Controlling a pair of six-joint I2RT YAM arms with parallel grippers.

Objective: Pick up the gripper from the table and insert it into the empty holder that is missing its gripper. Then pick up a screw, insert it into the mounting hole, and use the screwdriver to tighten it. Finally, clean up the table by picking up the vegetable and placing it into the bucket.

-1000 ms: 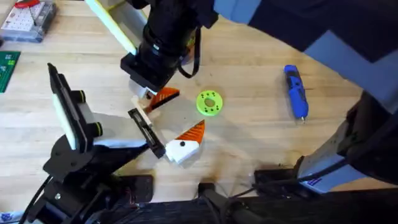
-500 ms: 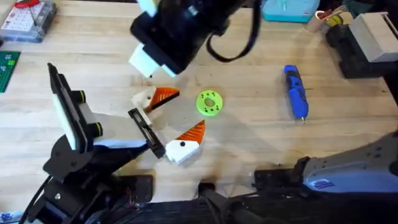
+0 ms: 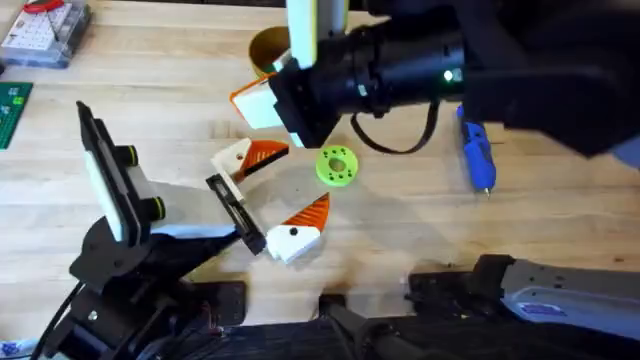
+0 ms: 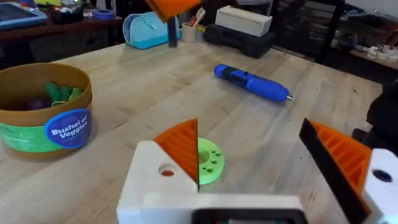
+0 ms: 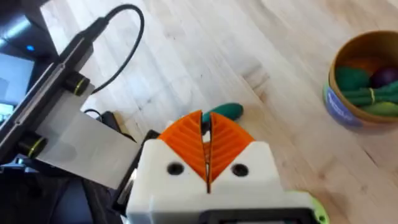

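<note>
While the gripper (image 3: 250,157) is above the table (image 3: 420,215), right fingers (image 5: 227,140) pressed together.

Screwdriver (image 3: 476,148): blue with a silver tip. Loose finger piece (image 3: 250,158): orange ribbed wedge on a cream-white base; round disc (image 3: 336,166): bright green. Bucket (image 4: 45,110): tan with a green band and blue label, on a pale wood table (image 3: 400,230).

A blue screwdriver (image 4: 252,81) lies far off on the table (image 4: 143,81). A bucket (image 4: 43,118) holding vegetables (image 4: 53,95) stands at left, and a green disc (image 4: 208,163) sits near.
</note>
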